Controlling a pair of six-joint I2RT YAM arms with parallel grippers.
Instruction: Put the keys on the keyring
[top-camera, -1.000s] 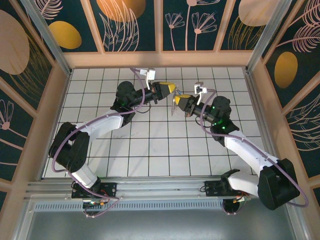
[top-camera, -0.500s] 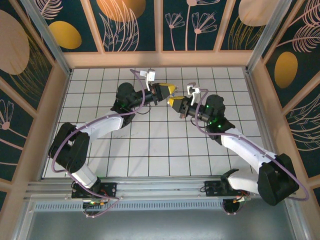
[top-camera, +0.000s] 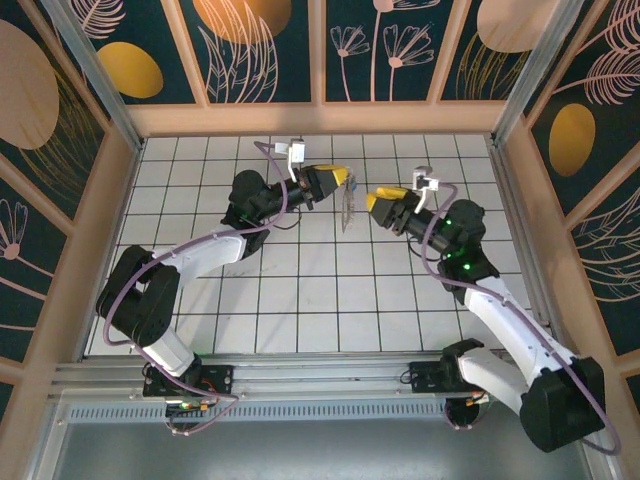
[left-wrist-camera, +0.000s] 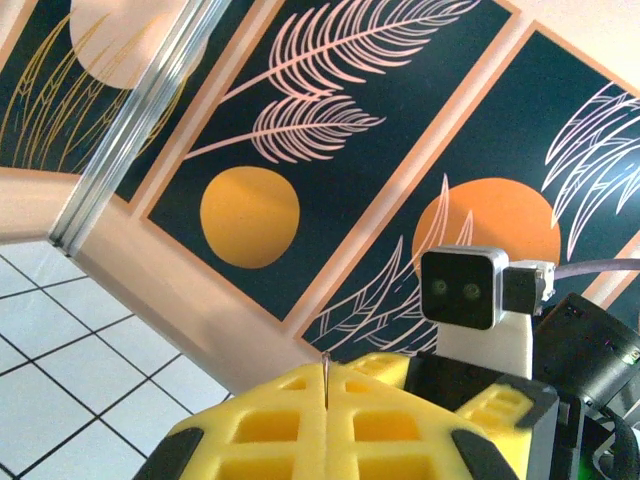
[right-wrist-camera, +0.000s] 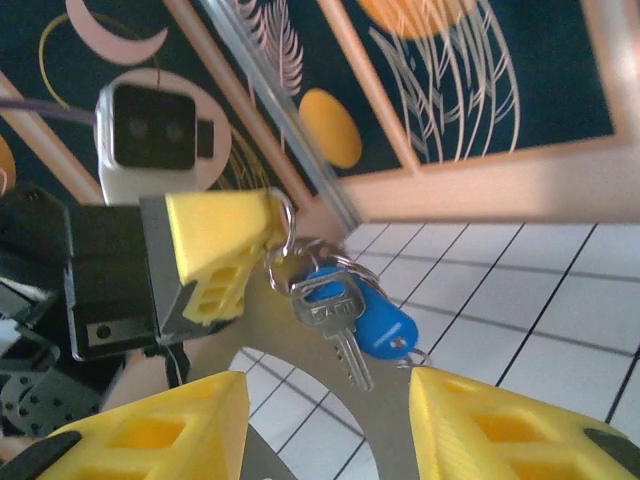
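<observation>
1. Above the far middle of the tiled tabletop (top-camera: 300, 300), a little over the centre of the overhead view, the two arms point their tips at each other.
2. The left gripper (top-camera: 341, 180) is closed. Its yellow fingers (right-wrist-camera: 215, 250) pinch the keyring (top-camera: 346, 208), which hangs down from them in the air.
3. At the bottom centre of the left wrist view, a thin metal edge (left-wrist-camera: 327, 368) stands up from the seam between the pressed fingers.
4. The keys (right-wrist-camera: 340, 318), a silver blade beside a bright blue piece, hang from the keyring at the centre of the right wrist view, just right of the left gripper's tip.
5. The right gripper (top-camera: 375, 202) stands open. Its two fingers sit in the lower corners of its own view with a clear gap between them, and they clamp nothing.
6. In the overhead view the right gripper is just to the right of the hanging keyring. I cannot tell if it touches it.
</observation>
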